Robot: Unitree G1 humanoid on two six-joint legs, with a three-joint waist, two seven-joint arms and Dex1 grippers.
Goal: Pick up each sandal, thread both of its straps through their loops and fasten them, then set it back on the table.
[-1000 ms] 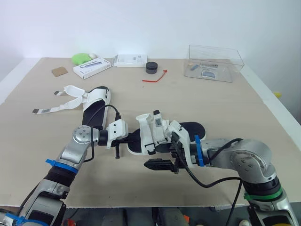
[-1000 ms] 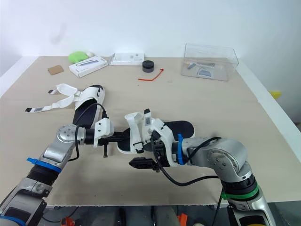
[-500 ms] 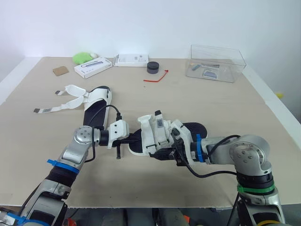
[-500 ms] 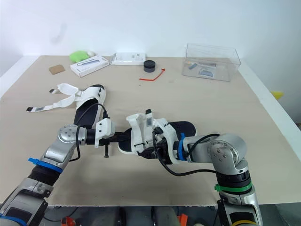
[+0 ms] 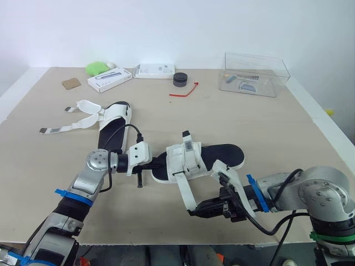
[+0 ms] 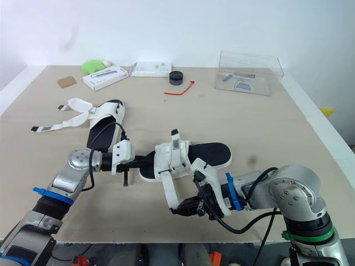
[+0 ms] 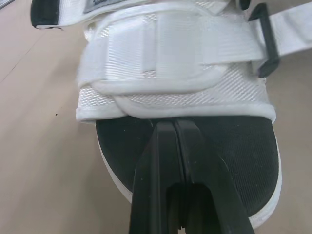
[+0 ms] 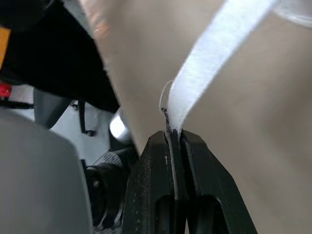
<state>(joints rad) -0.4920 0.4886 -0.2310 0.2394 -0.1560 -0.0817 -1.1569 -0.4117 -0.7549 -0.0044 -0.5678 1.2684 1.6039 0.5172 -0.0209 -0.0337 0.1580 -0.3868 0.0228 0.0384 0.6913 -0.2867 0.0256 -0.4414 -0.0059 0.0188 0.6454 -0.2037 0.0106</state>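
Observation:
The near sandal (image 5: pixel 213 155), black-soled with white straps, lies mid-table. My left gripper (image 5: pixel 156 164) is shut, holding nothing, with its tips on top of the black sole (image 7: pixel 229 146), just below the folded white strap band (image 7: pixel 161 58). One long white strap (image 5: pixel 184 190) runs from the sandal toward the table's front edge. My right gripper (image 5: pixel 195 211) is shut on that strap's end (image 8: pixel 204 68), with the tip pinched between the black fingers (image 8: pixel 158 151). The second sandal (image 5: pixel 113 123) lies further back on the left, its loose straps (image 5: pixel 75 124) spread out to the left.
Along the far side stand a clear plastic box (image 5: pixel 255 75), a black round puck (image 5: pixel 179 79), a red cord (image 5: pixel 184 91), two white boxes (image 5: pixel 108 79) (image 5: pixel 154 70), a green object (image 5: pixel 95 68) and a brown card (image 5: pixel 70 83). The table's front edge (image 5: pixel 166 244) is close under my right gripper.
My right gripper went from open beside the sandal to shut on a strap end, then drew the strap out toward the front edge. The left gripper stayed shut in place.

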